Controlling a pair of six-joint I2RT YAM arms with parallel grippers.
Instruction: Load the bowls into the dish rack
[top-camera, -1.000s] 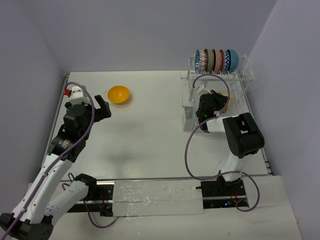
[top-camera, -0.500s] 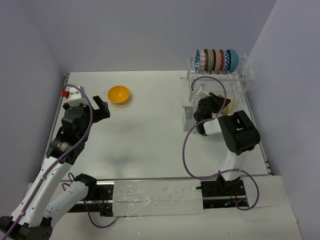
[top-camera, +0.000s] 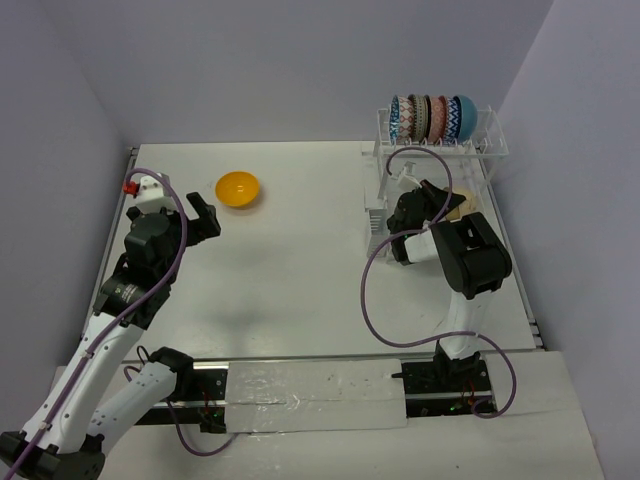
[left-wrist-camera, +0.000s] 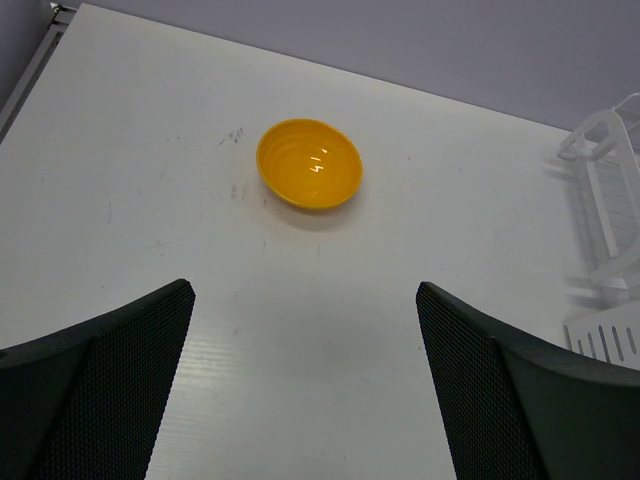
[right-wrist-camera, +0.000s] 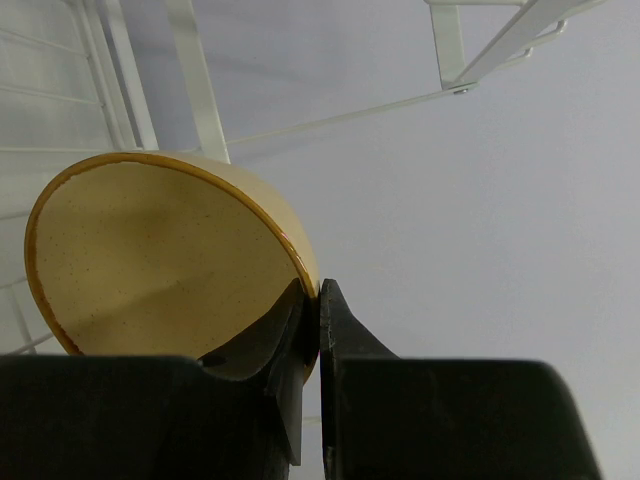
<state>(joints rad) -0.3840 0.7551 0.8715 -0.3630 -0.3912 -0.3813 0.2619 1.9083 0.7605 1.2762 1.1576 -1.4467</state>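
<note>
At left, the left gripper hangs above the white table, its two black fingers spread wide and holding nothing. The round, glossy orange-yellow bowl sits on the table just ahead of those fingers, apart from them. In the left wrist view, the bowl lies centred beyond the gap between the fingers, upright with its mouth facing up. The left arm rises from its base at the near edge, bent at the elbow, with the wrist angled toward the far right.

At right, the right arm folds tightly back on itself, its forearm reaching to the clear and white plastic-and-wire dish rack. The right gripper is pinched on the rim of a round speckled tan bowl with a brown edge. That bowl is held at the rack's lower level, under the raised shelf, tipped steeply on edge with its hollow toward the wrist camera. Whether it touches the tray cannot be told.

On the raised shelf, a row of patterned bowls stands on edge between the prongs, with a plain teal bowl at its right end.
</note>
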